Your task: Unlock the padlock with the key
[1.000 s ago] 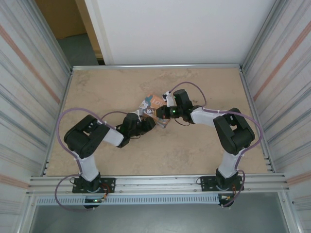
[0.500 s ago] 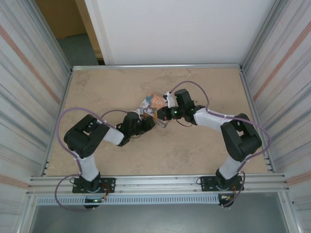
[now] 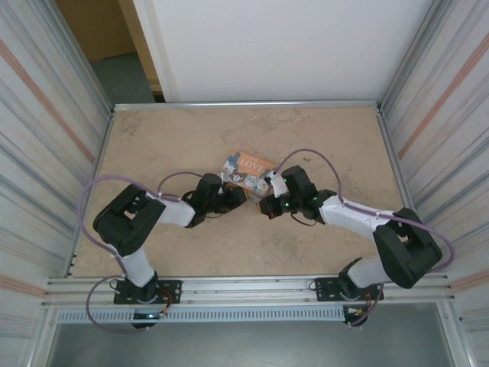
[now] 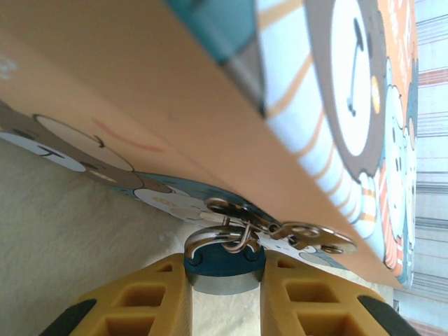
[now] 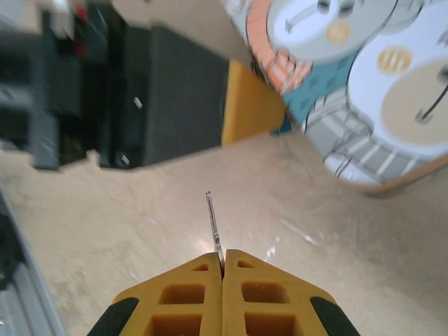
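The tiny blue padlock (image 4: 225, 268) hangs by its silvery shackle (image 4: 210, 236) from the metal hasp (image 4: 280, 227) on the cat-print box (image 4: 210, 126). My left gripper (image 4: 224, 260) is shut on the padlock's body, one yellow finger on each side. In the right wrist view my right gripper (image 5: 223, 257) is shut on the key (image 5: 213, 220), whose thin blade sticks out forward over the table, apart from the box (image 5: 364, 84). From above, the left gripper (image 3: 238, 196) and right gripper (image 3: 265, 206) face each other just in front of the box (image 3: 252, 164).
The left gripper's black body (image 5: 161, 91) and a yellow finger (image 5: 252, 105) lie ahead of the key. The box sits mid-table on the beige tabletop (image 3: 306, 130). Striped fabric curtains (image 3: 46, 153) enclose both sides; a rail (image 3: 244, 287) runs along the near edge.
The right arm has drawn back toward the near edge and to the right, taking the key away from the box front. More of the box lid shows. The left gripper keeps its hold.
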Controlling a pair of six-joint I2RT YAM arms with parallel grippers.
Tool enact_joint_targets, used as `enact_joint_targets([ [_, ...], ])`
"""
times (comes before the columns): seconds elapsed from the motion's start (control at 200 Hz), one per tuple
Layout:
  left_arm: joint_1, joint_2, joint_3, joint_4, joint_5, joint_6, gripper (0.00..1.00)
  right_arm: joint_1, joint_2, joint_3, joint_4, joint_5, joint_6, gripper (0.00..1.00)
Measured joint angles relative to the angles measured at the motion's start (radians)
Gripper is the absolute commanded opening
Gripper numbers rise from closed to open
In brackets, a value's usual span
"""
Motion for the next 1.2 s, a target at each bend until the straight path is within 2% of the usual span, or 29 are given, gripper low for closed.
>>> enact_joint_targets([
  [0.17, -0.006, -0.033, 0.000, -0.035, 0.005, -0.019, 0.25, 0.065, 0.003, -0.059, 0.024, 0.084, -0.029, 0.00],
  [0.526, -0.019, -0.045, 0.004, -0.058, 0.014, -0.051, 0.25, 0.124, 0.100, -0.062, 0.119, 0.201, -0.051, 0.00],
  [1.202, -0.039, -0.045, 0.021, -0.081, 0.014, -0.076, 0.25, 0.152, 0.131, -0.063, 0.174, 0.333, -0.052, 0.00],
])
